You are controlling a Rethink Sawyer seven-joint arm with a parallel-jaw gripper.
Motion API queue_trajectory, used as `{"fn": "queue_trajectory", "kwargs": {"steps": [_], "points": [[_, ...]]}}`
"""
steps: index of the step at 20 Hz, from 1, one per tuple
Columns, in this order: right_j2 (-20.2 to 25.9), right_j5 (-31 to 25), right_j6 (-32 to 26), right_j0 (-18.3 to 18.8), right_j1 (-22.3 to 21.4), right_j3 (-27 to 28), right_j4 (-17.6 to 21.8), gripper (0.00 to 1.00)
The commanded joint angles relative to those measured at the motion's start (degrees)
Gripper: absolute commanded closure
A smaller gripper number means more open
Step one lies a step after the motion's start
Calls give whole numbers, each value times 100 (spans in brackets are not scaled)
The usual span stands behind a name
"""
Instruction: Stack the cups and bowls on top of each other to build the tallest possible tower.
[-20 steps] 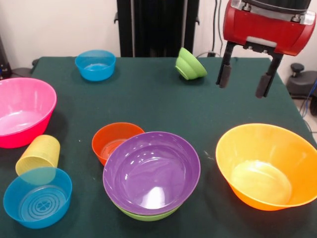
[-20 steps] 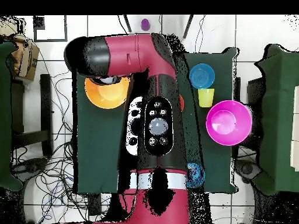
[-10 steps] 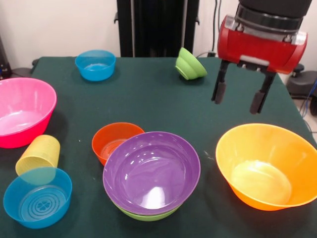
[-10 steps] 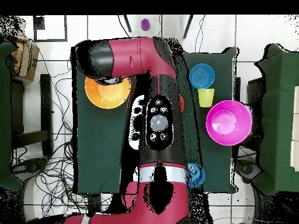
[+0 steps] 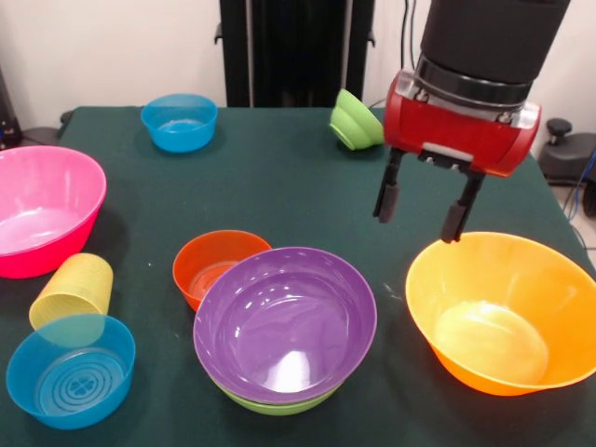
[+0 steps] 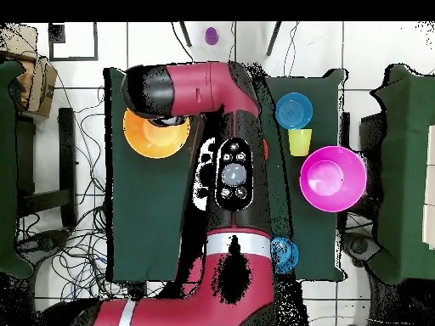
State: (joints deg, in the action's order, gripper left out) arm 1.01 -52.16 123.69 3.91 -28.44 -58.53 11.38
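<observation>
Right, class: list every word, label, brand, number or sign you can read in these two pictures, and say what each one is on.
No readable text in either view.
Raised rings in the near blue bowl: a moulded pattern, not lettering.
Round buttons on the arm in the overhead view: any markings are too small to read.
The gripper, the orange bowl and the purple bowl carry no visible label.

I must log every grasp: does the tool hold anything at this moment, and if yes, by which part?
Nothing is held. The tool is open and empty, in the air by the far rim of the orange bowl.
</observation>
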Motion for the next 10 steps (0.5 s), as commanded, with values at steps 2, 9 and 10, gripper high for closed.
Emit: {"fn": "queue_trajectory", "kwargs": {"steps": [2,9,10], "points": [[153,150,175,7,148,-561,85,0],[-161,-251,213,-254,146,-282,261,0],[-230,-351,209,-308,130,-224,297,0]]}}
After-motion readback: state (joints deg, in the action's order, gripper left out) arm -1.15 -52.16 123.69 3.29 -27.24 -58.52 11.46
